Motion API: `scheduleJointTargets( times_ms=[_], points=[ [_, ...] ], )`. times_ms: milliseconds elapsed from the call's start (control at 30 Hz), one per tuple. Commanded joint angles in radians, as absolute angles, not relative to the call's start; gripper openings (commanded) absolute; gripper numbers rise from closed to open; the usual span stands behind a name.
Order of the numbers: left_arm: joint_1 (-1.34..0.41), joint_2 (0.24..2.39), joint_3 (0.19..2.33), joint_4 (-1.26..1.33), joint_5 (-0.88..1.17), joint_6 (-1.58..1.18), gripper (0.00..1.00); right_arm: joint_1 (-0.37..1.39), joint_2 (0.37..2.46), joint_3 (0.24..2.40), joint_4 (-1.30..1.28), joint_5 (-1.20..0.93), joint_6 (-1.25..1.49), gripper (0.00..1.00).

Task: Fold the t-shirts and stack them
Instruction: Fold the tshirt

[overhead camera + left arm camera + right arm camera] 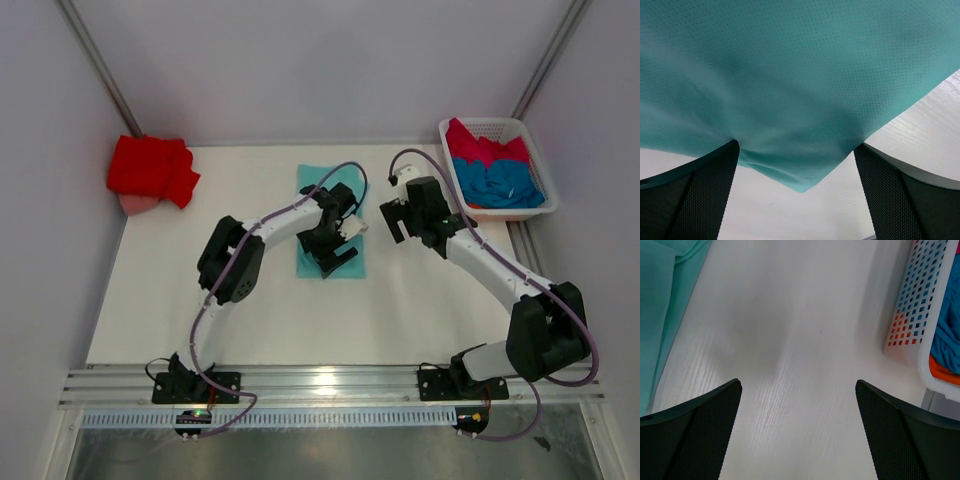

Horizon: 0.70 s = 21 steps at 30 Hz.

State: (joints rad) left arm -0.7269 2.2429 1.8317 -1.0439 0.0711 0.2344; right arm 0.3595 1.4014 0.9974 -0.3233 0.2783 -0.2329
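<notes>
1. Currently, the task seems to be in its early part. Only one shirt, the soft mint-teal cloth t-shirt [318, 182], lies flat as a long narrow rectangle, well to the left of the white slatted plastic basket [490, 122].
2. I judge that this shirt is folded along its length. It probably needs one more fold across before it is finished.
3. The bright red cloth t-shirt [150, 168] sits in a loose bundle at the far corner opposite the basket, well apart from it. It does not look neatly folded.
4. The crimson-pink cloth t-shirt [485, 148] and the blue cloth t-shirt [505, 182] lie crumpled inside the basket, the pink one at the far end and the blue one nearer. These two are not begun, but the red shirt already lies on top of a light pink one.
5. The left arm is bent at the elbow and reaches toward the basket side, over the mint-teal shirt. The left gripper [796, 150] hangs low above the cloth with its fingers wide apart. A corner of the cloth shows between them, and nothing is pinched. The fingertips seem to meet the cloth edge, but I cannot tell if they really touch.
6. The right arm stretches forward. The right gripper [798, 387] is between the basket and the mint-teal shirt, pointing down over the bare white table [790, 315]. Its fingers are wide apart and hold nothing.
</notes>
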Motion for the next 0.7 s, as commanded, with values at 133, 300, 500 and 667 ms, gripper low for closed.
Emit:
scheduleJointTargets(
  times_ms=[133, 300, 500, 667],
  points=[
    [-0.715, 2.045, 1.835, -0.925, 0.055, 0.189, 0.99, 0.36, 1.355, 1.006, -0.316, 0.19, -0.235, 1.0],
    [-0.704, 1.918, 1.758, -0.818, 0.035, 0.14, 0.99, 0.361, 1.371, 1.045, -0.36, 0.065, -0.248, 0.99],
    [-0.701, 1.749, 1.566, -0.7, 0.051, 0.19, 0.99, 0.362, 1.371, 1.058, -0.379, -0.074, -0.317, 0.99],
    [-0.698, 1.672, 1.412, -0.678, 0.087, 0.233, 0.99, 0.362, 1.39, 1.057, -0.355, -0.098, -0.333, 0.99]
  ],
)
